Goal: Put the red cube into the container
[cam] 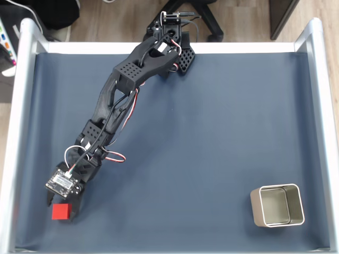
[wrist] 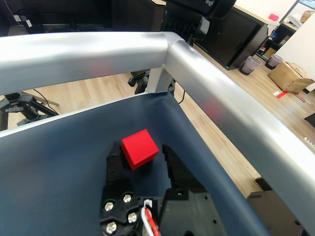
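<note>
My pincer was down in the near left corner of the blue mat in the fixed view, with the red cube sitting between its two fingers. In the wrist view the cube lay turned a little askew, touching the left finger, while a narrow gap showed at the right finger; so the pincer was not yet clenched on it. The metal rail ran close beside that corner. To do this well, I judged I should close slowly, letting the fingers square the cube, then lift straight up clear of the rail. The tin stood well apart, at the near right of the mat, empty.
</note>
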